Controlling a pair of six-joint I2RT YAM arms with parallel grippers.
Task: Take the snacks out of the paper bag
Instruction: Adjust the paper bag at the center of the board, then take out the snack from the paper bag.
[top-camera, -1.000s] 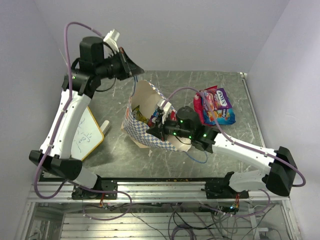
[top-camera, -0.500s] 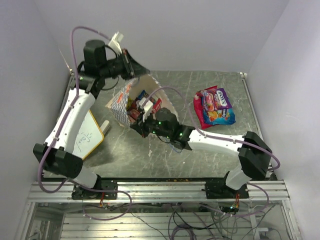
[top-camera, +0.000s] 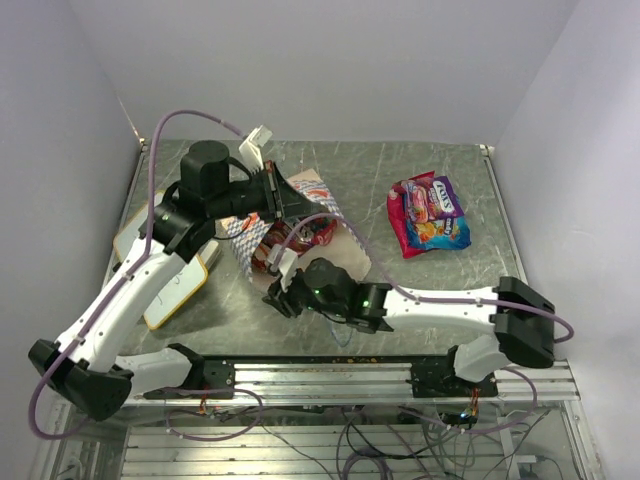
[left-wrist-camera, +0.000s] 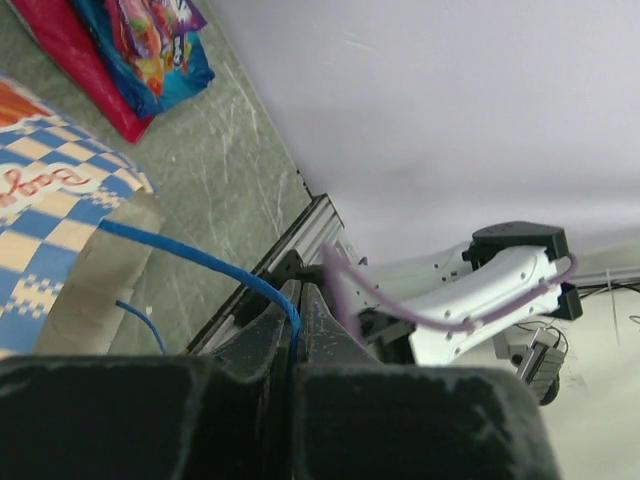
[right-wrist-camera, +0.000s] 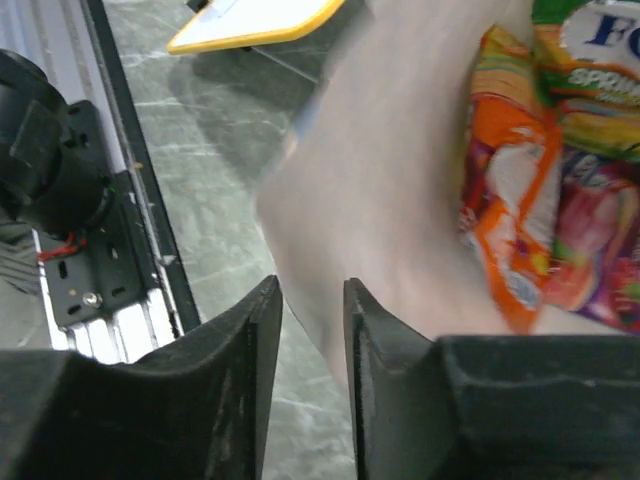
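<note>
The paper bag (top-camera: 348, 252) lies on its side at centre-left of the overhead view, its mouth toward the lower left, with a cluster of packets (top-camera: 300, 235) showing inside. The left arm rises from the lower left corner, bends at the upper left and points its left gripper (top-camera: 292, 203) rightward at the bag's upper edge. The right arm stretches low across the bottom of the frame from the lower right, its right gripper (top-camera: 275, 292) just below the bag's mouth. A pile of loose snacks (top-camera: 430, 212) sits at the upper right, well apart from the bag, with bare table (top-camera: 450, 260) between. A yellow-edged whiteboard (top-camera: 175, 285) lies along the left side, near the left arm. In the left wrist view, the left gripper (left-wrist-camera: 297, 300) is closed tight, pinching the bag's blue cord handle (left-wrist-camera: 200, 258); the bag's checkered band (left-wrist-camera: 60, 200) fills the left, the loose snacks (left-wrist-camera: 140, 40) the upper left. In the right wrist view, the right gripper (right-wrist-camera: 312, 300) has its fingers a narrow gap apart with nothing between them; the blurred tan bag (right-wrist-camera: 390, 180) lies beyond, an orange packet (right-wrist-camera: 510, 200) at the right, the whiteboard (right-wrist-camera: 270, 15) at top and the table's metal rail (right-wrist-camera: 110, 240) at left.
</note>
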